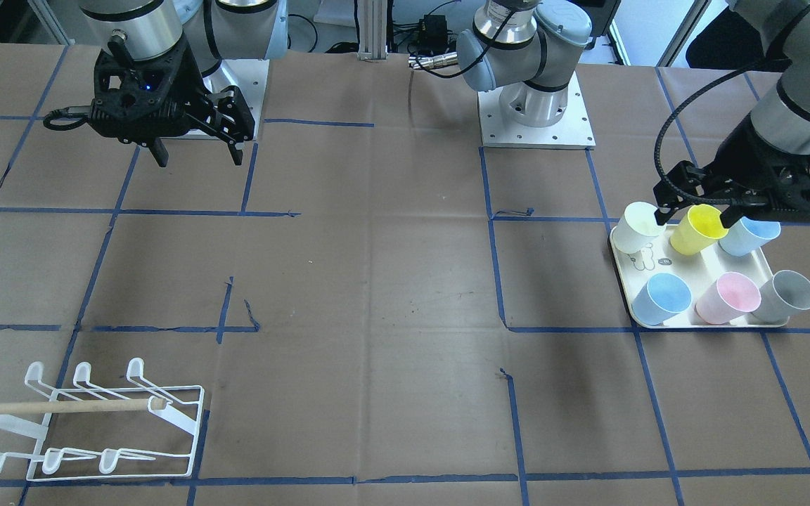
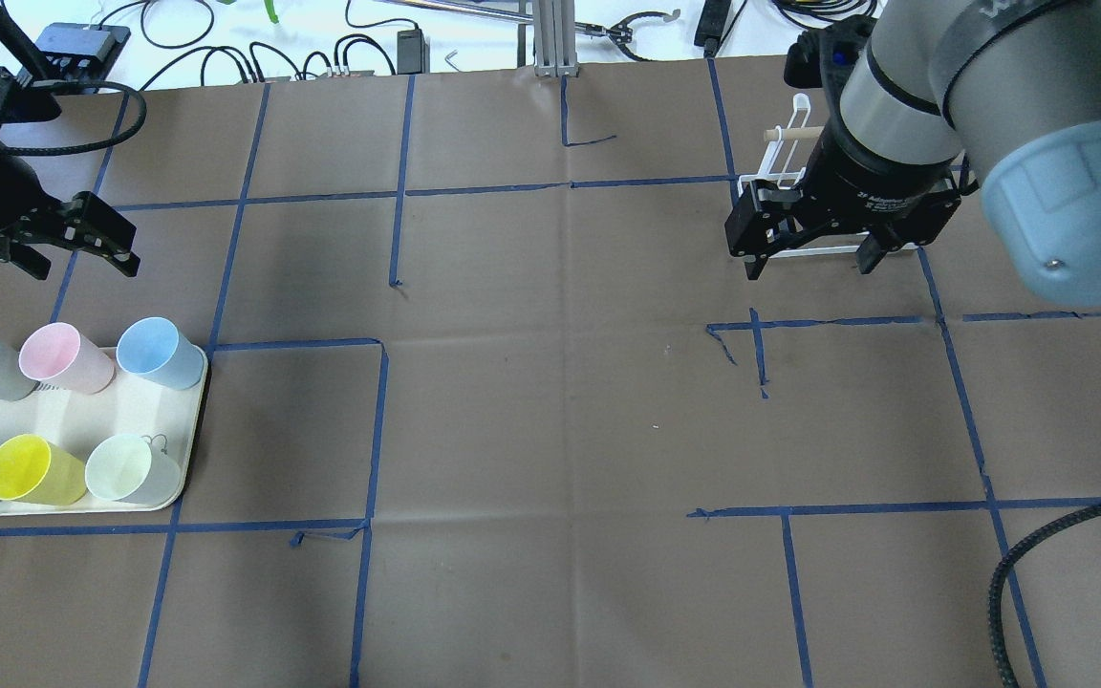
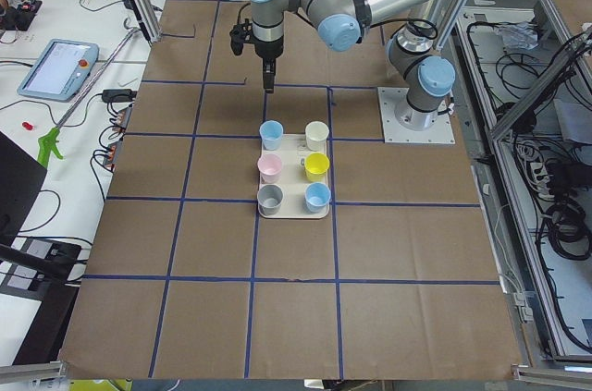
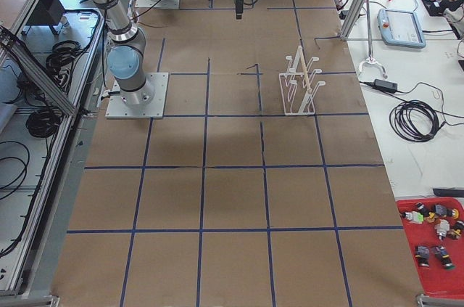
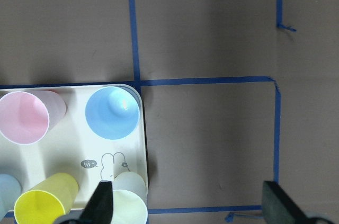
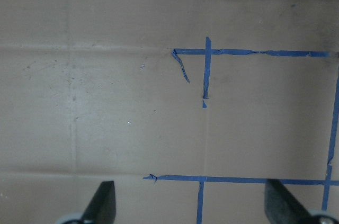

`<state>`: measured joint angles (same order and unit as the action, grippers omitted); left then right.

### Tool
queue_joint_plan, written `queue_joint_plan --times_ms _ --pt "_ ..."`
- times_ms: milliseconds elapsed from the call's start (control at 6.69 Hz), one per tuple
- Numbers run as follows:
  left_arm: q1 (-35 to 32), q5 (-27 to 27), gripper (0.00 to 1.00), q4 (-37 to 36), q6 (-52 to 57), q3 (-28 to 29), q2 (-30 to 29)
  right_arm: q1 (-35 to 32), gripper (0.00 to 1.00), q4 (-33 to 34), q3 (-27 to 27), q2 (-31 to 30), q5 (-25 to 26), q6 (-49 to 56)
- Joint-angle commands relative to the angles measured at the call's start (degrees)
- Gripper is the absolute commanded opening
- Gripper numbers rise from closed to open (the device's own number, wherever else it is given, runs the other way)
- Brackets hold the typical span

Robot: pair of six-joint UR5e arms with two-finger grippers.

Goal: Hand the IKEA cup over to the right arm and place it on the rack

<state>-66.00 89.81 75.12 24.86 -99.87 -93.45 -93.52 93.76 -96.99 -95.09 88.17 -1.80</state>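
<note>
While the left tool (image 2: 84, 268) hangs open, empty, high near the cups (image 2: 30, 468), the right tool (image 2: 809, 269) gapes empty.

Silver-grey arms (image 2: 895, 96), pale-blue joint caps (image 2: 1071, 205)

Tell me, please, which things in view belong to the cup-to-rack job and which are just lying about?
Job in hand: cups, the cream tray holding them, white wire rack, left gripper open near the tray, right gripper open and empty.

Lying about: touchscreen tablet, coiled cable, red bin of small parts, all on the side benches.
</note>
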Motion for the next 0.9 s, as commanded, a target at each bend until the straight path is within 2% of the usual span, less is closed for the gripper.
queue_joint_plan --times_ms 0,448,747 --pt "0.2 0.0 0.99 -11.5 0.3 -5.8 -3.9 0.0 1.00 0.0 0.0 0.0 -0.1 0.0" --pt "0.3 0.0 0.99 -16.9 0.3 -9.4 -11.5 0.0 1.00 0.0 -0.2 0.0 -0.1 0.0" --pt "0.3 0.2 0.99 -16.9 0.4 -11.7 -11.7 0.0 1.00 -0.1 -0.5 0.0 -0.1 0.0"
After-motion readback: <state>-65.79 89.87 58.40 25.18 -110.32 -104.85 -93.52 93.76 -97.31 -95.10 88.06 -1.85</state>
